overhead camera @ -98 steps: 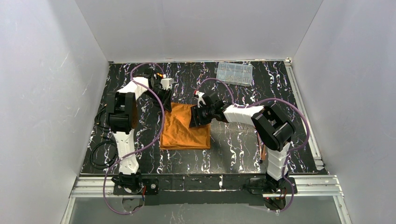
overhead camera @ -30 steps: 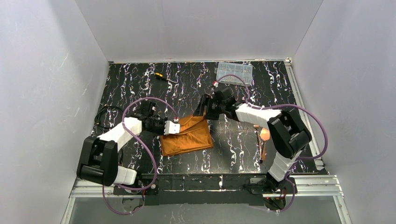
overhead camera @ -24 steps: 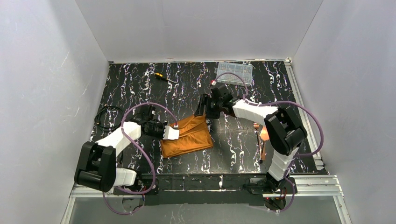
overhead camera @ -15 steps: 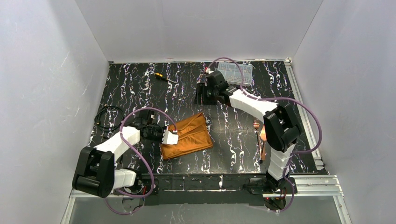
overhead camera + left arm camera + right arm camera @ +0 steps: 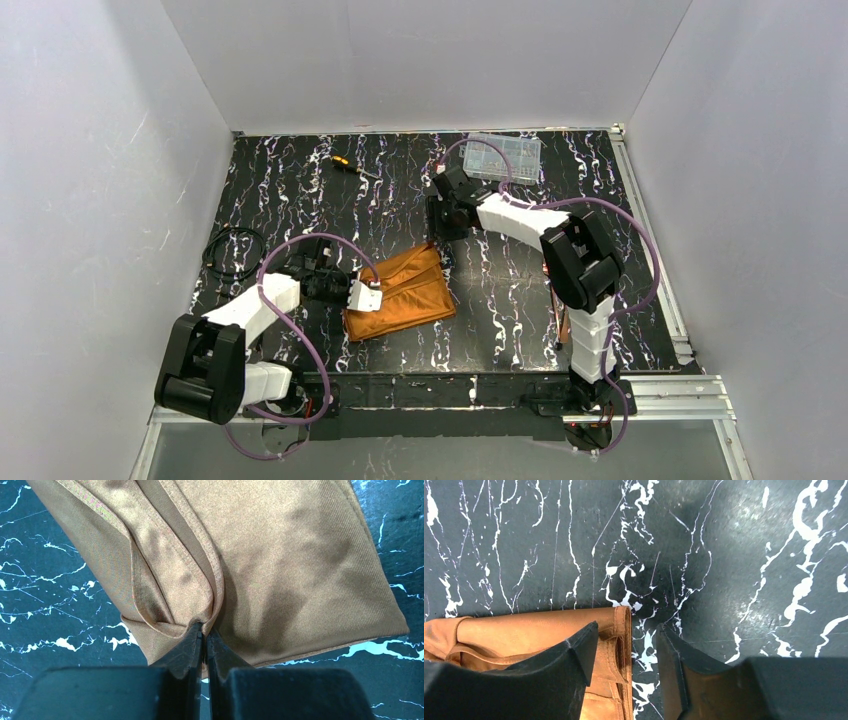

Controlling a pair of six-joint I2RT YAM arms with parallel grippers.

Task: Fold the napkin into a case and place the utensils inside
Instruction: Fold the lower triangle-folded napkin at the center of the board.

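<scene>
Napkin (image 5: 280, 570) fold pinched in left end effector (image 5: 204, 635); right end effector (image 5: 626, 652) spread wide, empty, above napkin corner.

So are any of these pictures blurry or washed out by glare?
Top view: even light, all sharp. Left wrist view: the napkin is crisp, with a soft sheen on its folds. Right wrist view: a pale glare patch on the table.

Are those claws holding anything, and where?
The left gripper pinches the rust-orange cloth napkin at a bunched fold on its edge; the right gripper is open, empty.
</scene>
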